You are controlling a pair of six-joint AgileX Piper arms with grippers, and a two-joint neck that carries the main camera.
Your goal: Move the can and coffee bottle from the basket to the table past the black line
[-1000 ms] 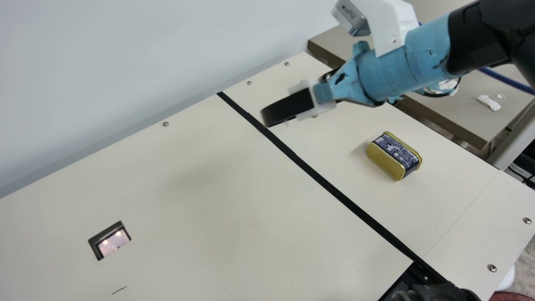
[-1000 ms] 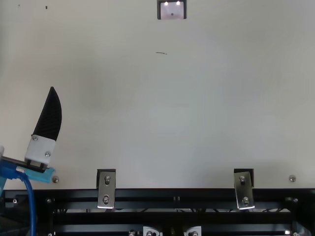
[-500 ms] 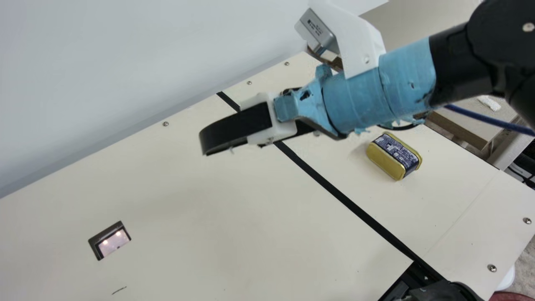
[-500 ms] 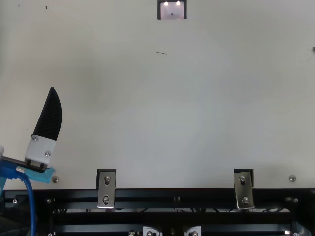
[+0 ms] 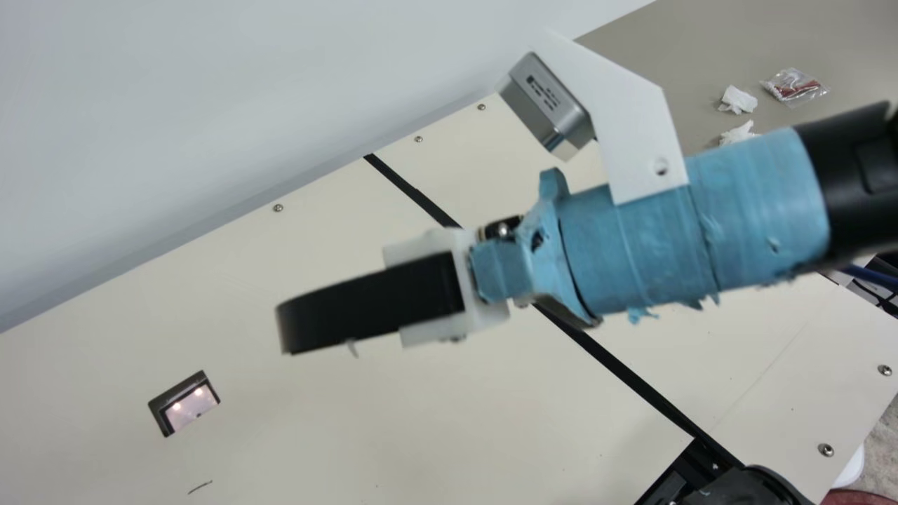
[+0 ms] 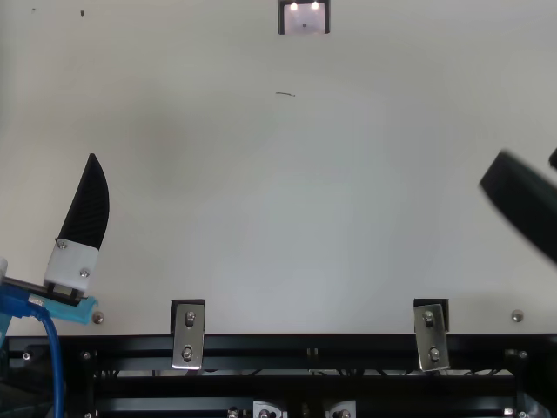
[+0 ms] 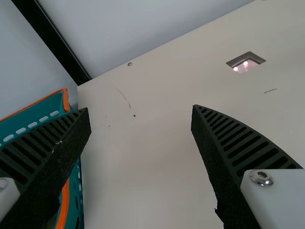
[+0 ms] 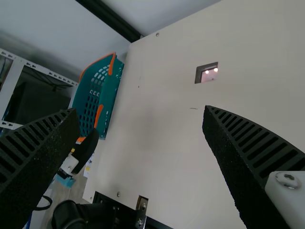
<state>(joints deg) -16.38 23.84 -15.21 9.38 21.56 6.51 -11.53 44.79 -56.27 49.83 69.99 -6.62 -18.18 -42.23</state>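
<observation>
Black-ribbed and empty, my left gripper [image 6: 84,202] and right gripper [image 5: 286,330] gape wide at nine and three o'clock.

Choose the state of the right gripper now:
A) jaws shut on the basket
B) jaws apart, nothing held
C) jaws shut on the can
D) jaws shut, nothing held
B: the right wrist view shows the right gripper with its jaws standing wide apart and the table visible through the gap.

Beyond the tool's [image 5: 284,330] parted fingers [image 8: 252,145], a teal basket [image 8: 111,98] sits beside the table [image 8: 157,148].
</observation>
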